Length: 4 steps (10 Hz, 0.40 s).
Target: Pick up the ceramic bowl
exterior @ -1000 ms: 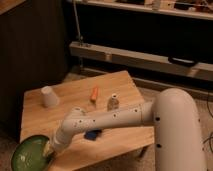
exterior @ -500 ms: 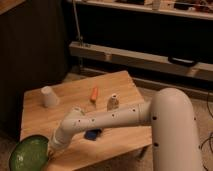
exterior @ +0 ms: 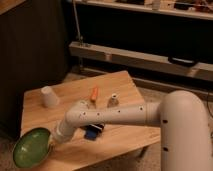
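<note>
A dim room, dark cabinet fronts along the left and a long low shelf unit running across the back, with a pale wooden table (exterior: 125,82) standing in front of it on a speckled floor.

Farthest left, down at the table's near left corner, is the ceramic bowl (exterior: 31,148): glossy green, wide and shallow, with a darker rim. It is tilted, its hollow facing up and toward me, and most of it hangs out past the table edge rather than lying flat on the wood. The claw (exterior: 51,144) is right against the bowl's right-hand rim, at the end of the white arm (exterior: 110,116); from where I stand I cannot tell whether its fingers are apart or pinched on the rim.

A little further in, near the table's far left side, a small white cup (exterior: 49,96) stands upside down, well apart from the bowl. Toward the middle of the table lies a small orange thing (exterior: 94,92), slim and carrot-like, and just right of it a small pale bottle-shaped object (exterior: 113,100) stands upright. Below those, half hidden under the arm, is a dark blue item (exterior: 93,132) lying flat on the wood.

The arm, dotted with small dark holes, stretches from the claw across the table's front to a bulky white rounded body (exterior: 182,135) filling the lower right.
</note>
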Available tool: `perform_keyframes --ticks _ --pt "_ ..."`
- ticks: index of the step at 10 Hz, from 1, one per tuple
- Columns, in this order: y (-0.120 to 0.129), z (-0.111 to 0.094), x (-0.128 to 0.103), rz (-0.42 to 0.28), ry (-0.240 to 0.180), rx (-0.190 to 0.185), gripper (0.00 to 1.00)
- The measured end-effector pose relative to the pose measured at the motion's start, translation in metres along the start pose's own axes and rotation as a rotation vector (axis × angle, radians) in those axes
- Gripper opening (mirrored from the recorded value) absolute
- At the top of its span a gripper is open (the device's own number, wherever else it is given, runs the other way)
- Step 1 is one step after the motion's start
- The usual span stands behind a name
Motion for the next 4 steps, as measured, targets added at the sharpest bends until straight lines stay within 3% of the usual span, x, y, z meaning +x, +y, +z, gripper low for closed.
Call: perform_keyframes --ticks 1,2,4 --pt "-0.008 -0.022 0.007 0.003 0.013 0.020 0.16" --pt "-0.018 -0.057 0.021 0.012 0.031 0.052 0.16" --pt "-0.024 -0.099 0.042 0.040 0.033 0.086 0.16"
